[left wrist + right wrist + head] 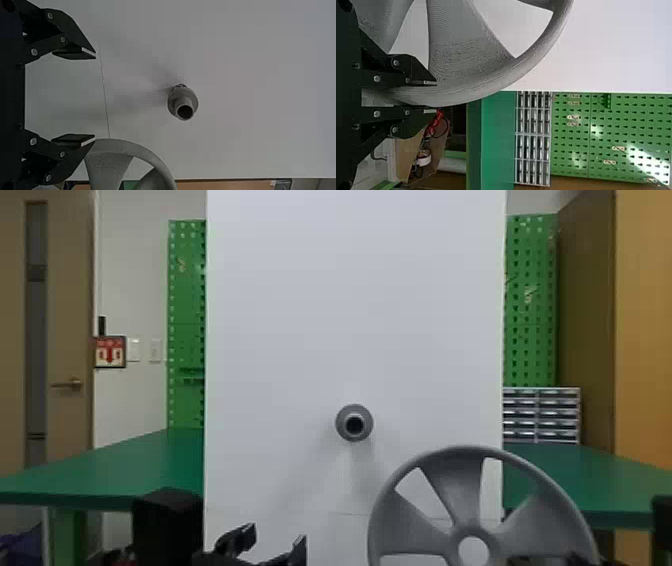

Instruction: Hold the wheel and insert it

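Left tool (274, 536) in the head view stands open at the bottom edge, its two black fingers well apart with nothing between them. Farther right, a dark part of the right tool (577, 559) shows at the lower right of the grey wheel (460, 490). The wheel stands upright, its spokes and round centre hole facing the camera, in front of the white panel (350, 315) and across its right edge. A grey peg (354, 423) juts from the panel, hollow at its end; it lies above and left of the wheel's centre hole, which is off it. Behind the panel is a green bench (135, 465), with a drawer unit (542, 415) on its right part, green pegboards (186, 315) on both sides and a door (70, 315) at far left. In the left wrist view, the left tool (95, 97) has its fingers spread, with the peg beyond their tips; part of the wheel's rim shows near one finger, and whether they touch I cannot tell. In the right wrist view, the right tool (431, 97) is gripping the wheel by its rim, one finger on each side.
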You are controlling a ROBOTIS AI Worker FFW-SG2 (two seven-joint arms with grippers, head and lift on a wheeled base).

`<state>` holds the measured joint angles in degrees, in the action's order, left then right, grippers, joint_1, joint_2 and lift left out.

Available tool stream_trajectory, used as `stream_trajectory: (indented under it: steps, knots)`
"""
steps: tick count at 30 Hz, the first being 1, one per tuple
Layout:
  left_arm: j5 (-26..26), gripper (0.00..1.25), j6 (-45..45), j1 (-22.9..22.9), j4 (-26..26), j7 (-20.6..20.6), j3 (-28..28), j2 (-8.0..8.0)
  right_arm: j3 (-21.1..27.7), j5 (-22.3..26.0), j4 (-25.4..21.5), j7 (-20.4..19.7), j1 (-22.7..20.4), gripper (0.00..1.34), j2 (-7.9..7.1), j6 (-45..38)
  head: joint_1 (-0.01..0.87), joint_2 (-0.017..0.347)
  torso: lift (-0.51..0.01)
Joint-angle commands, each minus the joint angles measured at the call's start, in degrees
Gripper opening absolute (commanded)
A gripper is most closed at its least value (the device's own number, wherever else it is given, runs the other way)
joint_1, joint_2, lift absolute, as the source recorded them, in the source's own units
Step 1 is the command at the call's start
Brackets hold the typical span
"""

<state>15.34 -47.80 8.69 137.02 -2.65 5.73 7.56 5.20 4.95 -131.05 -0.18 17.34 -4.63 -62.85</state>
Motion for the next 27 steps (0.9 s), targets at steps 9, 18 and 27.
stream_trajectory:
  steps: [9,18,27]
  knots:
    - [-0.14,0.74,-0.71,0.36,0.00,0.45,0.69,0.35,1.12,2.78,-0.17,0.00,9.03,0.21,-1.78,-7.46,0.005,0.117,-0.477]
    - [-0.14,0.74,-1.15,0.45,0.00,0.71,0.86,0.53,1.12,2.52,-0.44,0.00,15.09,0.21,-1.96,-10.01,0.005,0.117,-0.477]
    - [-0.23,0.74,-1.42,0.62,0.00,0.80,1.13,0.62,0.68,2.25,-0.53,0.00,20.72,0.21,-1.52,-14.23,0.005,0.117,-0.477]
